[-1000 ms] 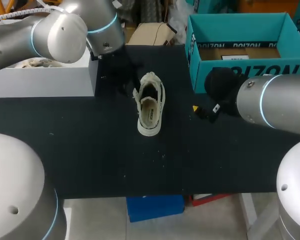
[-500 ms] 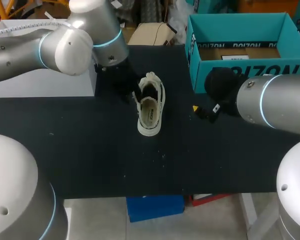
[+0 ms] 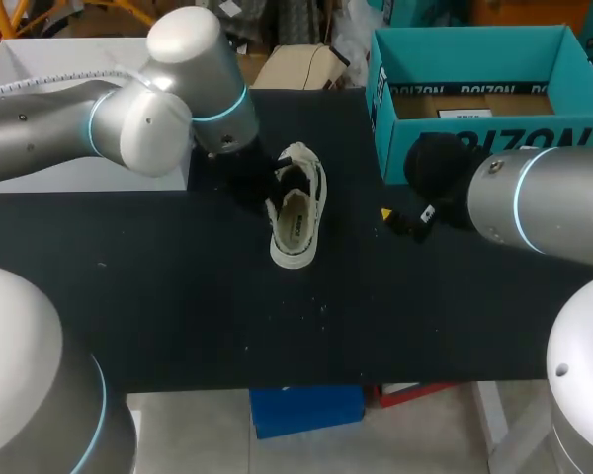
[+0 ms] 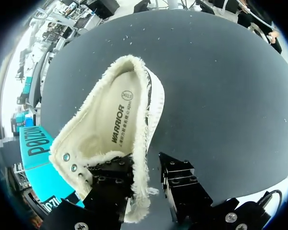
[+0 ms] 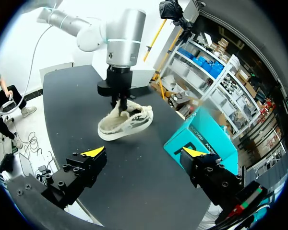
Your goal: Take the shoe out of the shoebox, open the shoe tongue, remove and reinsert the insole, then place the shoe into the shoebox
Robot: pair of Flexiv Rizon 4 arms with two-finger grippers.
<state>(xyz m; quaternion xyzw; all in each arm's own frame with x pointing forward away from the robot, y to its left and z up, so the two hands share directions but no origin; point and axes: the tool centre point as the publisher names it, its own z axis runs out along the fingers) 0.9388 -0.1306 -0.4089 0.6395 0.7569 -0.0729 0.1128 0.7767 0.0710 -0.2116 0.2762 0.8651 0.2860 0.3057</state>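
On your left, the left claw (image 4: 145,165) is closing on the side wall of the shoe (image 3: 295,217) near the eyelets. One finger is inside and one outside, probably to steady it for the tongue work. The shoe lies mid-tabletop (image 3: 178,286), out of its box, with the insole (image 4: 117,124) seated inside. Further right, your right claw (image 5: 145,152) hangs spread wide and empty. Beyond it, the teal shoebox (image 3: 474,138) stands open, ready for the return.
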